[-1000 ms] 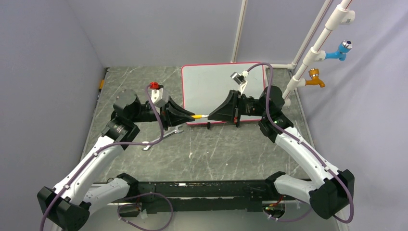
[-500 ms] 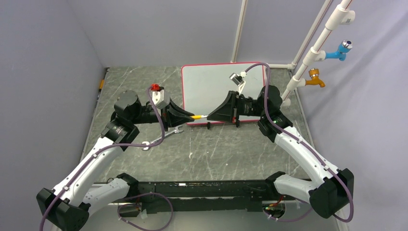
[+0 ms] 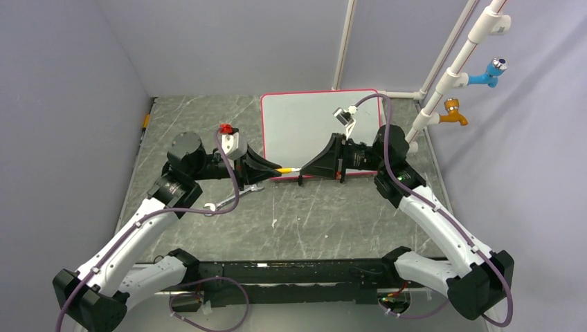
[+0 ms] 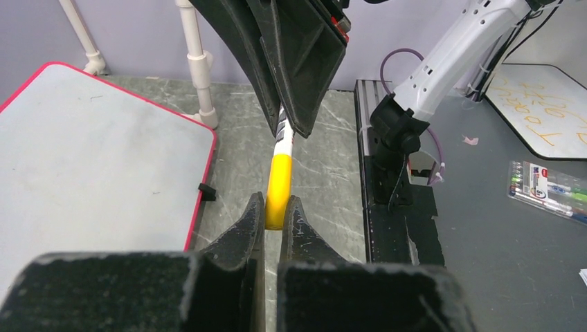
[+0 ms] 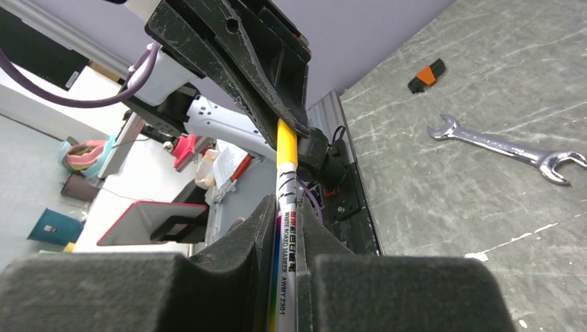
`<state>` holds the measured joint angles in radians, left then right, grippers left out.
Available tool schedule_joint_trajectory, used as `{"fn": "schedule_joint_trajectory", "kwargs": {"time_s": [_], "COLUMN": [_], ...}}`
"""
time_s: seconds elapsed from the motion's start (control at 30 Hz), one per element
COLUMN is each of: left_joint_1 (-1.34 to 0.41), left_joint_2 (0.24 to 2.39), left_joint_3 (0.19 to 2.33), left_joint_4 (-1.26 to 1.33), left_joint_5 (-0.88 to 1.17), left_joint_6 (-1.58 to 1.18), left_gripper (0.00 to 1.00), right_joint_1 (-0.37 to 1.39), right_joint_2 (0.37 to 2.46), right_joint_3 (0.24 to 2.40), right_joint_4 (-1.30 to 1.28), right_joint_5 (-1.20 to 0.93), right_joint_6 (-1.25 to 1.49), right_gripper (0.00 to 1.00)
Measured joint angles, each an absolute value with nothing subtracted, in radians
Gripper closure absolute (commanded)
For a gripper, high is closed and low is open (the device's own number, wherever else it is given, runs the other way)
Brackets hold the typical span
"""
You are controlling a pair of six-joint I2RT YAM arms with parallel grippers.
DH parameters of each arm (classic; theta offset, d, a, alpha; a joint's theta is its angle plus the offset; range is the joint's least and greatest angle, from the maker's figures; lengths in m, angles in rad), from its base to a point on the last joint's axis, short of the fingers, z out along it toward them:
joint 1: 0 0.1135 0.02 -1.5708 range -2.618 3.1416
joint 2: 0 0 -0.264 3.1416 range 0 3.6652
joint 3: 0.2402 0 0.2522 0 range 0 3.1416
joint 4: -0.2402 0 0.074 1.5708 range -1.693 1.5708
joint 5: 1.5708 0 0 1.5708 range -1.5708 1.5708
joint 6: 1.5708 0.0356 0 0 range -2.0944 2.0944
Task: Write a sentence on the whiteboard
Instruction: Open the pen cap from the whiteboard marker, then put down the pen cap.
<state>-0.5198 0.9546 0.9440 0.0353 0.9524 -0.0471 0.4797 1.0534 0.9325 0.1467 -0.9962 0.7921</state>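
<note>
Since the whiteboard [image 3: 304, 124] stands propped at a slant at the far side of the table [image 3: 332, 214], face plain white, I read all else off it: the marker [image 3: 286, 168] hangs horizontal just above the board's near-left corner, held btwn both arms. L gripper [image 3: 276, 167] comes in from the board's left w/ jaws pinched narrow on the yellow cap [image 4: 280, 183]. R gripper [image 3: 302, 168] reaches along the board's near edge, jaws clamped on the white barrel [image 5: 286, 228]. A wrench [image 3: 232, 199] lies on the tabletop just off that same corner, on its near-left side.
</note>
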Motion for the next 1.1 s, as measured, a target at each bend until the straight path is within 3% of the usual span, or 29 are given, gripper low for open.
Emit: {"fn": "schedule_joint_trajectory", "kwargs": {"time_s": [0.77, 1.1], "left_joint_1": [-0.43, -0.433], "left_joint_2": [0.913, 0.908], "left_joint_3": [0.901, 0.918], "left_joint_4": [0.107, -0.087], "left_joint_5": [0.921, 0.698], "left_joint_6": [-0.116, -0.092], "left_gripper": [1.0, 1.0], "right_joint_1": [0.425, 0.42], "right_joint_2": [0.933, 0.947], "right_joint_3": [0.933, 1.068], "right_joint_4": [-0.013, -0.263], "right_joint_5": [-0.983, -0.748], "right_joint_6": [0.718, 0.699], "right_gripper": [1.0, 1.0]}}
